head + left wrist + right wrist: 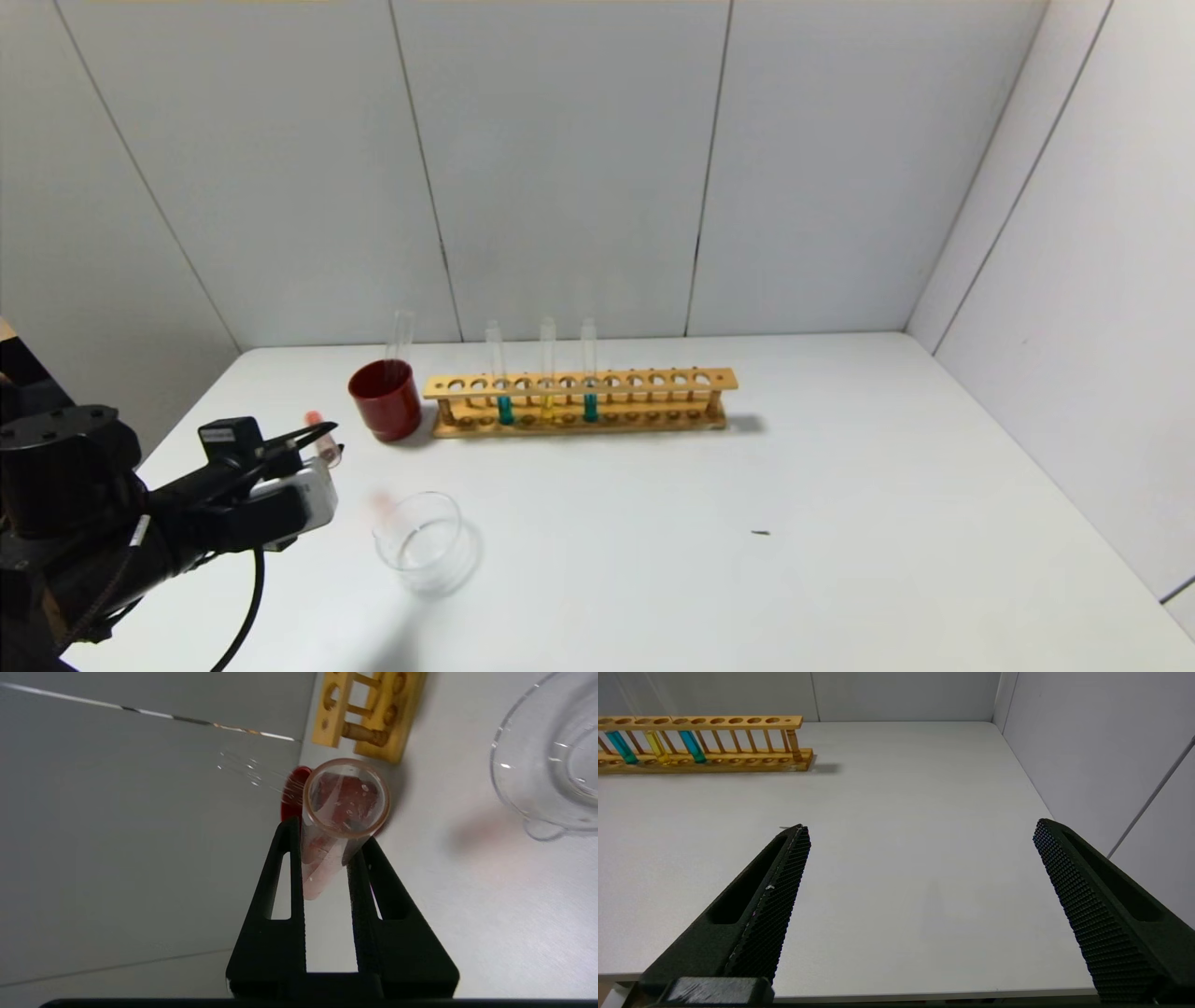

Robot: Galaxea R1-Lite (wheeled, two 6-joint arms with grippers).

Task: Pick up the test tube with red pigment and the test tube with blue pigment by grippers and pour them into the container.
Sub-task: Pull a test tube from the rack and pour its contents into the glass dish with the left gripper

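Note:
My left gripper [322, 441] is shut on the test tube with red pigment [320, 432] and holds it tilted above the table, to the left of the container [422, 543], a clear glass dish. In the left wrist view the tube [345, 798] sits between the fingers [287, 877] with its open mouth facing the camera, and the container [537, 765] lies off to one side. The test tube with blue pigment [590, 403] stands in the wooden rack [579, 383]; it also shows in the right wrist view [692, 746]. My right gripper [920, 828] is open and empty over the table's near right edge.
A dark red cup [385, 399] with an empty glass tube [401, 338] in it stands left of the rack. The rack also holds a teal tube [505, 407] and a yellow tube [547, 399]. Grey walls close the table behind and on the right.

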